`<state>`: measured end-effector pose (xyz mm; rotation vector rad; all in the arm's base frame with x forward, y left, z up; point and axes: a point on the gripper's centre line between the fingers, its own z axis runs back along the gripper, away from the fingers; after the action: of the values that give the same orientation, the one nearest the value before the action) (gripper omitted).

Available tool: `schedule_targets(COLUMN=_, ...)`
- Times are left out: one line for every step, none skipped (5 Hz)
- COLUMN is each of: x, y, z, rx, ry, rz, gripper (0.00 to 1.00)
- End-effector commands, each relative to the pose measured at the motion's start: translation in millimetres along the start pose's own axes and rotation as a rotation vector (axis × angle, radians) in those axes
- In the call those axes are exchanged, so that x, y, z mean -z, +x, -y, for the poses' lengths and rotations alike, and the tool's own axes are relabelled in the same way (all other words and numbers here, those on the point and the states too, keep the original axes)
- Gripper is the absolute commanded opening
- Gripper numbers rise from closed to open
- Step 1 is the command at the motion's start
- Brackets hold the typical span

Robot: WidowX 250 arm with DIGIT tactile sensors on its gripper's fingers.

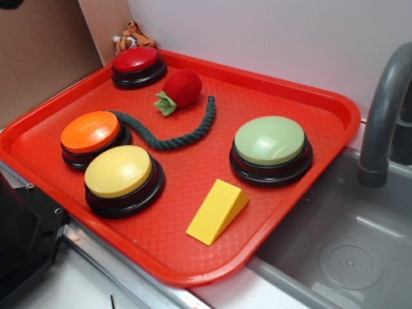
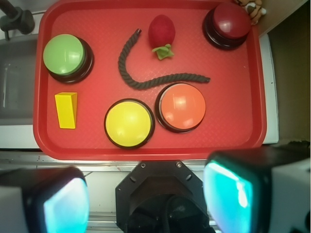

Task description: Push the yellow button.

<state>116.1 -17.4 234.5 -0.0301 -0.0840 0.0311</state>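
Note:
The yellow button [image 1: 119, 171] [image 2: 129, 123], a pale yellow dome on a black round base, sits near the front edge of the red tray [image 1: 322, 138] [image 2: 228, 131], beside the orange button [image 1: 90, 132] [image 2: 181, 107]. In the wrist view my gripper [image 2: 146, 194] hovers high above the counter in front of the tray, short of the yellow button. Its two fingers, with cyan pads [image 2: 65, 206], stand wide apart with nothing between them, so it is open. The exterior view does not show the gripper.
Also on the tray: a green button [image 1: 270, 141] [image 2: 64, 54], a red button [image 1: 135, 61] [image 2: 228, 20], a yellow wedge block [image 1: 215, 211] [image 2: 66, 109], a dark rope [image 1: 174, 132] [image 2: 146, 80] and a red plush strawberry [image 1: 181, 89] [image 2: 162, 30]. A sink [image 1: 347, 251] with faucet [image 1: 383, 116] lies right; the black robot base [image 1: 26, 238] [image 2: 158, 194] is in front.

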Motion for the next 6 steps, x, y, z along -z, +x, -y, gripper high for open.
schedule_targets(x=0, y=0, z=0, rx=0.0, ry=0.0, rz=0.0, gripper=1.0)
schedule_targets(x=49, y=11, z=0, rx=0.045, ry=0.002, rz=-0.015, gripper=1.0)
schedule_targets(x=82, y=17, z=6, rx=0.092, ry=0.004, rz=-0.049, gripper=1.0)
schedule_targets(x=110, y=25, z=17, rx=0.227, ry=0.015, rz=-0.075, gripper=1.0)
schedule_targets(x=123, y=26, z=29, rx=0.469, ry=0.002, rz=-0.101, gripper=1.0)
schedule_targets(x=135, y=17, z=28, rx=0.641, ry=0.011, rz=-0.079, gripper=1.0)
